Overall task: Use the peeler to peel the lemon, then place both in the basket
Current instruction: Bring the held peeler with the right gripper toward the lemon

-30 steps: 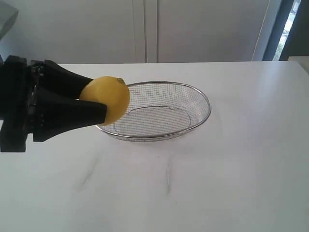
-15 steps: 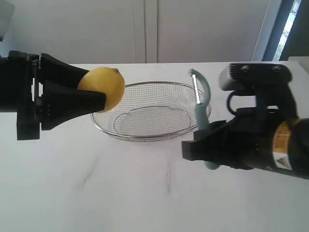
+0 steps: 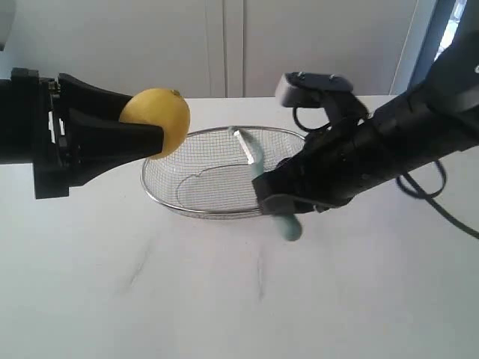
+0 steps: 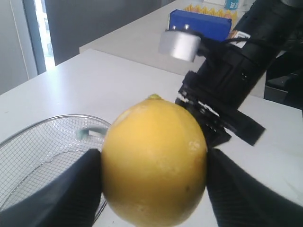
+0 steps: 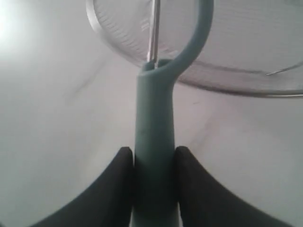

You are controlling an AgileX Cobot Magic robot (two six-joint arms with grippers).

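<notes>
My left gripper [image 3: 152, 124] is shut on the yellow lemon [image 3: 157, 118] and holds it in the air just left of the wire basket [image 3: 217, 185], its nub pointing up. In the left wrist view the lemon [image 4: 154, 163] fills the space between the black fingers [image 4: 71, 194], with the basket [image 4: 42, 146] behind it. My right gripper [image 3: 275, 200] is shut on the teal handle of the peeler [image 3: 286, 224]; its blade head leans over the basket's inside. The right wrist view shows the peeler [image 5: 154, 118] gripped by the right gripper [image 5: 152, 158], with its blade above the basket rim [image 5: 110, 37].
The white table [image 3: 262, 299] stretches out around the basket. My right arm [image 3: 389, 149] reaches in from the right across the basket's near right rim. A blue box [image 4: 201, 23] stands on a farther table in the left wrist view.
My right arm came in from the right holding the peeler and swung left, tilting the blade head over the basket. The left gripper with the lemon shifted slightly.
</notes>
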